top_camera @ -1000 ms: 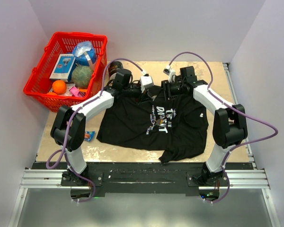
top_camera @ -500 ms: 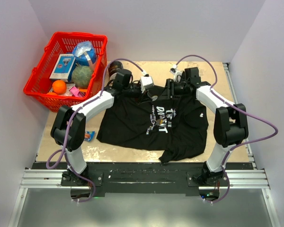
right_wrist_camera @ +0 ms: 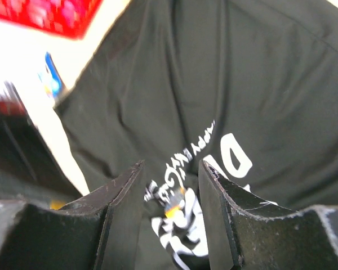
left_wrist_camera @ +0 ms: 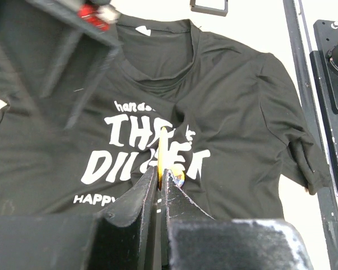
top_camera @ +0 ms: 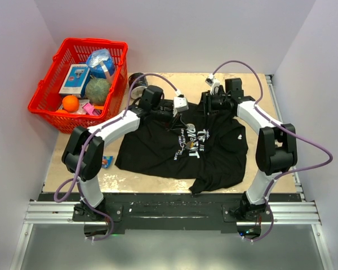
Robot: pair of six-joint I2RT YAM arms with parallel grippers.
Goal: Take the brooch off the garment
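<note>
apparently the left claw (left_wrist_camera: pixel 160 172) is pinched together on a thin yellow sliver, which i take for the brooch (left_wrist_camera: pixel 161 147) seen edge-on (from this angle i can't be certain). it hangs over the white lettering (left_wrist_camera: pixel 124 132) of the garment (left_wrist_camera: pixel 231 112), which lies spread on the table (top_camera: pixel 253 90) with its collar toward 3 o'clock in the overhead view. the right claw (right_wrist_camera: pixel 171 166) stands apart with nothing between its jaws, at about 1 o'clock of the print. i can't tell whether the brooch is free of the cloth, though no fabric looks tented. so draw it off slowly, straight away from the shirt, and watch for the cloth rising. if it does, the right claw should press the fabric down just beside the brooch. the hold is on a narrow edge, so a jerk could twist it out. an orange speck (right_wrist_camera: pixel 173 211) sits on the print, and what it is i can't say.
</note>
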